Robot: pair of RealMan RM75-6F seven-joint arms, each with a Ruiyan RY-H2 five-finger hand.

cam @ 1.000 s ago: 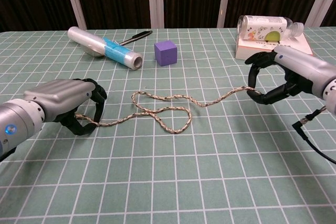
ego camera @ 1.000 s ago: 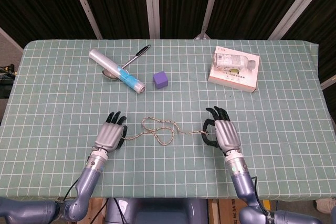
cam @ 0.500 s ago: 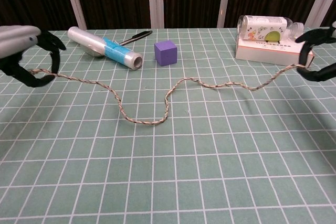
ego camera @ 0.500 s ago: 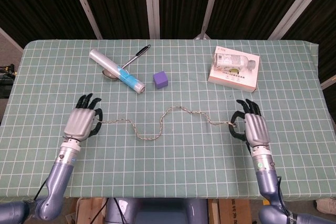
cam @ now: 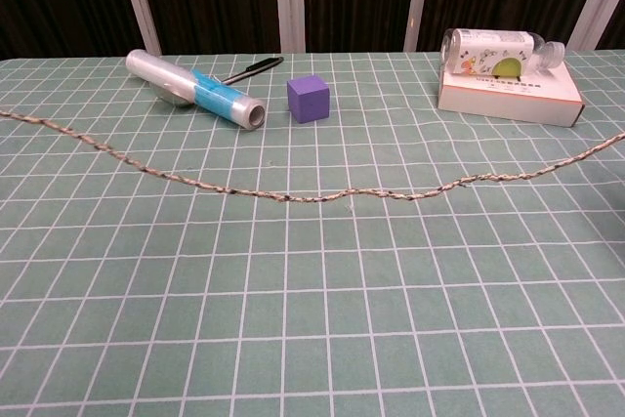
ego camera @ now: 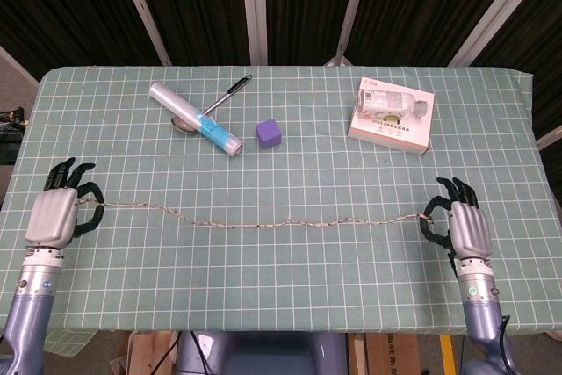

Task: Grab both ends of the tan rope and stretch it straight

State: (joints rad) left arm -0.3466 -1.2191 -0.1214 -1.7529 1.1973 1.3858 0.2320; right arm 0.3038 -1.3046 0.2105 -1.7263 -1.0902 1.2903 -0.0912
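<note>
The tan rope (ego camera: pixel 263 221) runs across the lower middle of the head view, from far left to far right, nearly straight with a shallow sag and small kinks along it. In the chest view it crosses the whole frame (cam: pixel 312 195), entering at the left edge, dipping slightly in the middle and rising to the right edge; both hands lie outside that view.

The left hand (ego camera: pixel 54 212) sits at the lower left of the head view, back of the hand up, its dark fingers (ego camera: pixel 83 217) curled in around the left end of the rope, which it holds. The right hand (ego camera: pixel 465 227) sits at the lower right, also back up, its fingers (ego camera: pixel 433 219) closed on the rope's right end. Both forearms drop toward the bottom edge of the frame.

The rope lies over a table (ego camera: pixel 290 296) covered by a green cloth with a white grid. In the upper left of the head view a clear plastic roll with a blue band (ego camera: pixel 195 118) lies at an angle, the black handle of a spoon sticking out at its upper right, and the spoon's small round grey bowl partly tucked under the roll. A purple cube (ego camera: pixel 269 133) stands near the centre, above the rope and well apart from it. In the upper right a white box (ego camera: pixel 391 125) lies flat with a clear bottle (cam: pixel 498 50) lying on its side on top; the chest view shows a green and yellow print on the bottle's label. Dark panels with pale slanted bars fill the background.
</note>
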